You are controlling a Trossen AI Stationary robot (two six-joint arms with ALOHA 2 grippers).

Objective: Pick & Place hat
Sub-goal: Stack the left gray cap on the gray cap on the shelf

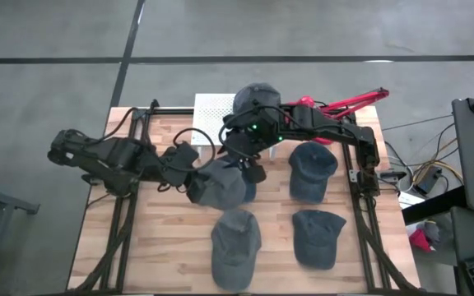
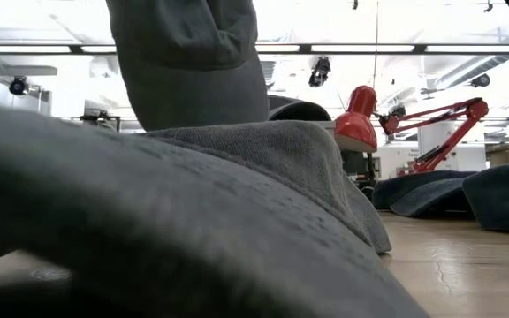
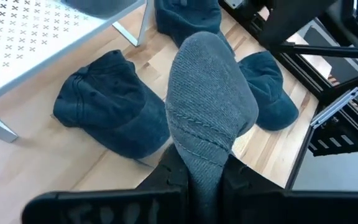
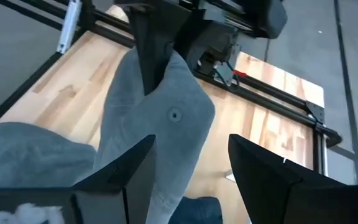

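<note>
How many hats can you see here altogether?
6: one on the white rack, one held up by the left gripper, one on the table beneath it, two at the table's right side, one near the front edge. Others may be hidden beneath the arms.

High cam looks straight down on the whole table (image 1: pixel 163 247). Low cam sits at tabletop level, facing the room, nearly blocked by a hat (image 2: pixel 175 230) right at the lens. Both wrist cams look close past their fingers at the same lifted hat (image 3: pixel 207 106), also seen from above.
</note>
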